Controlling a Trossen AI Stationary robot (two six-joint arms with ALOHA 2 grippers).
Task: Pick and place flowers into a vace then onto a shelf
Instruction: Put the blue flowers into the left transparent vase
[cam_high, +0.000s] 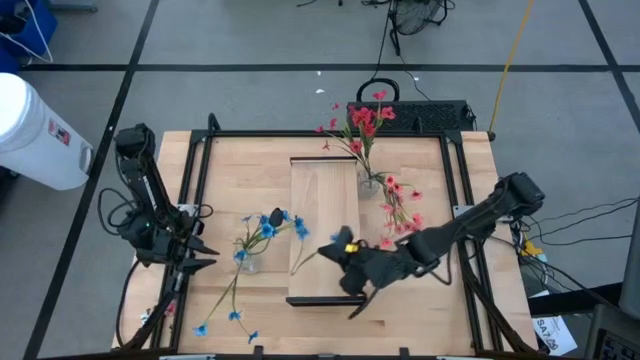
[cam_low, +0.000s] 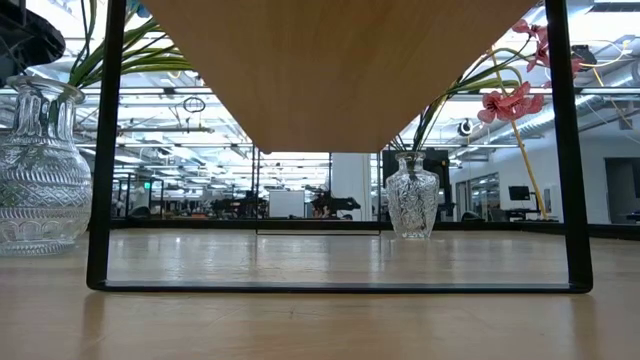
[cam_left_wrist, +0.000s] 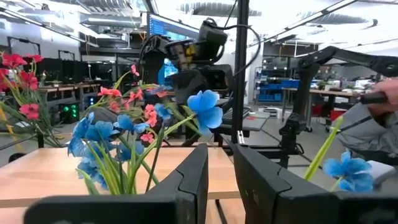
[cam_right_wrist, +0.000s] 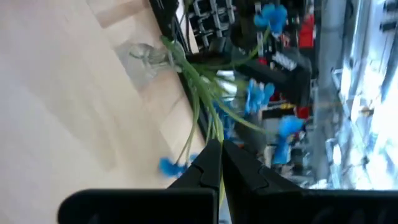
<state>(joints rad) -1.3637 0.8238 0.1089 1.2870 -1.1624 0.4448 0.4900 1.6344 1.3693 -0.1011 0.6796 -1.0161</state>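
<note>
Right gripper (cam_right_wrist: 219, 163) over the shelf (cam_high: 322, 200), jaws seemingly clamped on a blue flower stem (cam_right_wrist: 194, 102); left gripper (cam_high: 200, 252) parted, idle.

High view looks straight down over the whole surface (cam_high: 250, 170); low view sits level, close beneath the shelf (cam_low: 330, 60); both share the red-flower vase (cam_low: 412, 200)

Two glass vases stand on the tabletop (cam_high: 240, 175): one (cam_high: 249, 262) holding blue flowers (cam_high: 268, 226), one (cam_high: 371, 182) holding red flowers (cam_high: 365, 120) (at one o'clock). One shelf (cam_high: 322, 225), two arms.
</note>
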